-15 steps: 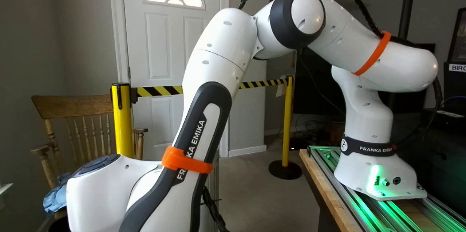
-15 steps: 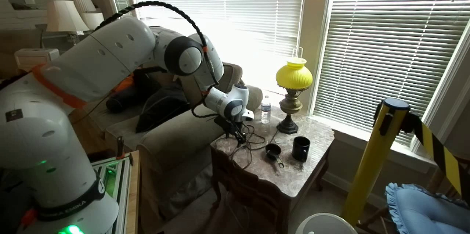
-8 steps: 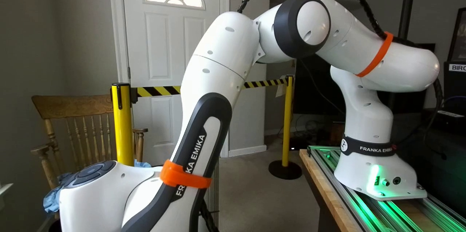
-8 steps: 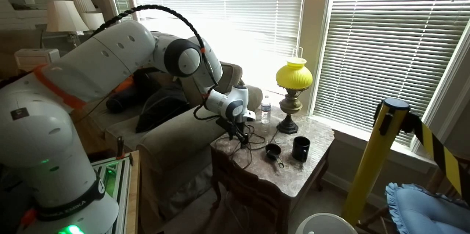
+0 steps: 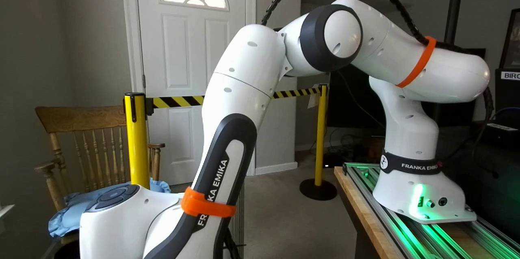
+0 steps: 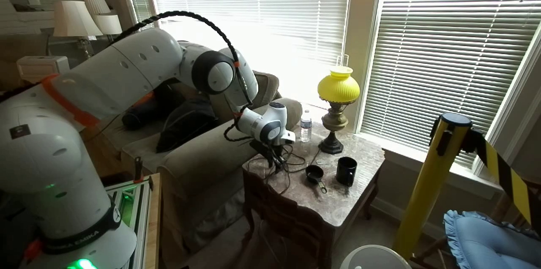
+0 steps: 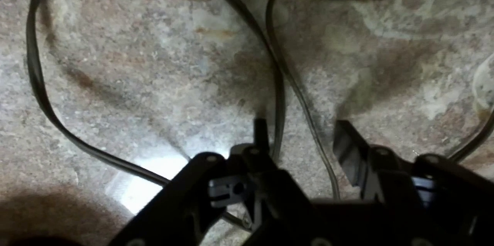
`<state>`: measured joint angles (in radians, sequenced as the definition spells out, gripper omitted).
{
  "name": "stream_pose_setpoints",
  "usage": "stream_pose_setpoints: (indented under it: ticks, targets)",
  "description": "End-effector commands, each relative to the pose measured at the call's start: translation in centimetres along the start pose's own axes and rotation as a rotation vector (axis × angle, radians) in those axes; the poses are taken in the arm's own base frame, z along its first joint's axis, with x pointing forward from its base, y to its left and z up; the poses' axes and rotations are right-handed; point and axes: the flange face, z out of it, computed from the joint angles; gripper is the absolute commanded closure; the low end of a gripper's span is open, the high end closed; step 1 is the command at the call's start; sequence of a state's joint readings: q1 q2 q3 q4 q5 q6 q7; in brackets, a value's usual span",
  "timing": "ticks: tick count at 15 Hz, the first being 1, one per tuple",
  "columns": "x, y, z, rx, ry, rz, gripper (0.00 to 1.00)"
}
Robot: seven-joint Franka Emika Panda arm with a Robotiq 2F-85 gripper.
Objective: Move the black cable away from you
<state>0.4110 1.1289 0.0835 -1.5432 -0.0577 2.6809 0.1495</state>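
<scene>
The black cable [image 7: 34,60] lies in loose loops on the stone table top in the wrist view. Two of its strands run between the fingers of my gripper [image 7: 301,130], which is open, its jaws partly apart. A thicker strand [image 7: 279,111] passes close beside the left finger, and a thinner one [image 7: 314,134] runs nearer the right; neither is visibly pinched. In an exterior view my gripper [image 6: 277,167] points down at the tangle near the table's sofa-side edge. Elsewhere the table and gripper fall below the frame.
On the table [image 6: 321,207] stand a black measuring cup [image 6: 314,172], a black mug [image 6: 346,171], a yellow-shaded lamp [image 6: 338,87] and a water bottle [image 6: 306,127]. The sofa arm [image 6: 203,157] borders the table on one side.
The arm has come down, and the wrist sits lower in both exterior views. In an exterior view the fingers look closer together than half a second ago.
</scene>
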Motion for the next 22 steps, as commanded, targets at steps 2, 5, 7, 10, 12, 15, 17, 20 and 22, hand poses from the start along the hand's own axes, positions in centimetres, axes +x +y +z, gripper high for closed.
stream_pose_setpoints:
  ticks: [2, 5, 7, 10, 12, 15, 17, 20, 22]
  targets:
    - [0.0, 0.6, 1.0, 0.022, 0.030, 0.005, 0.89]
    - [0.1, 0.6, 0.9, 0.022, 0.032, -0.004, 1.00]
    - [0.3, 0.3, 0.8, 0.028, 0.039, -0.022, 0.98]
    - [1.6, -0.4, -0.1, -0.001, 0.069, -0.100, 0.98]
    - [3.1, -0.3, -1.5, -0.039, 0.095, -0.153, 0.98]
    - [5.7, 0.7, -4.1, -0.071, 0.160, -0.182, 0.98]
    - [7.4, 1.6, -5.6, -0.086, 0.202, -0.188, 0.98]
    - [9.3, 2.4, -7.4, -0.094, 0.250, -0.189, 0.98]
    - [10.3, 2.6, -8.3, -0.093, 0.281, -0.184, 0.98]
